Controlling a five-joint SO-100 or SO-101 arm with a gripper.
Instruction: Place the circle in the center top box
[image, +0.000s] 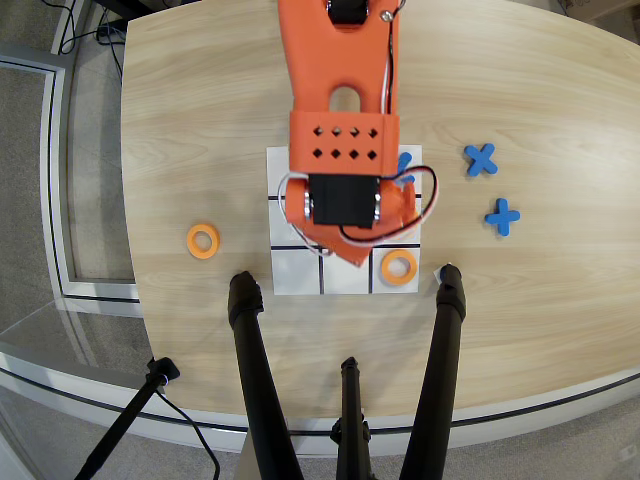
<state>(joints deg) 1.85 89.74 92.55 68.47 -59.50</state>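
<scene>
The orange arm (338, 100) reaches down from the top edge and covers most of the board (290, 272). Its end effector (345, 250) lies over the board's middle; I cannot tell how the jaws stand. One ring (399, 266) sits in the bottom right cell. Another ring (203, 241) lies on the tabletop (200, 120), left of the board. Two blue crosses (481, 159) (502, 216) lie right of the board.
</scene>
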